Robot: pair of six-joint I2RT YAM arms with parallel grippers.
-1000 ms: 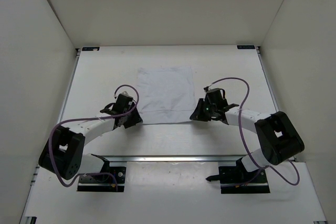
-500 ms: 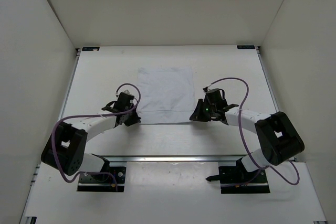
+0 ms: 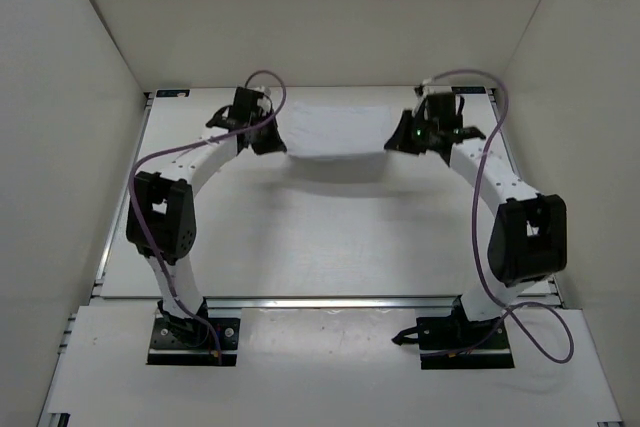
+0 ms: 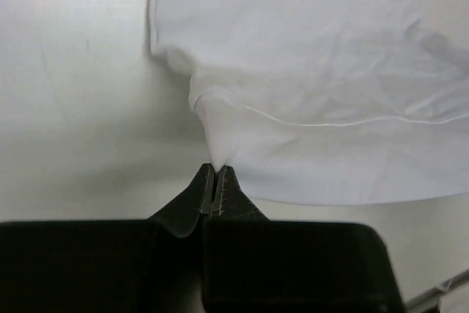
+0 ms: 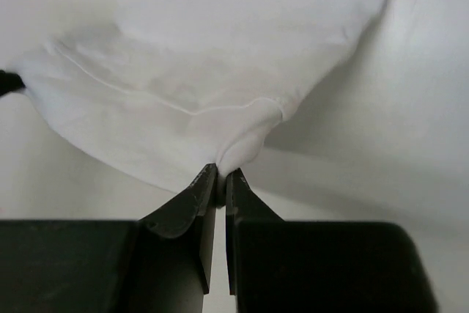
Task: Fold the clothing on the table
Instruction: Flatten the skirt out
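My left fingers (image 4: 202,194) and right fingers (image 5: 199,199), each pinched shut on a corner of the clothing (image 3: 335,133), have carried it from mid-bench (image 3: 330,237) to the upper middle by the far edge, leaving open bench below.

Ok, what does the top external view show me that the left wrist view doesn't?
Only top external: the right tool on the opposite corner, and the clothing spanning between the two tools near the far end of the table, with a shadow beneath. Only left wrist: the hem line running across the fabric. Both: the white clothing, the left tool gripping it, bare table.
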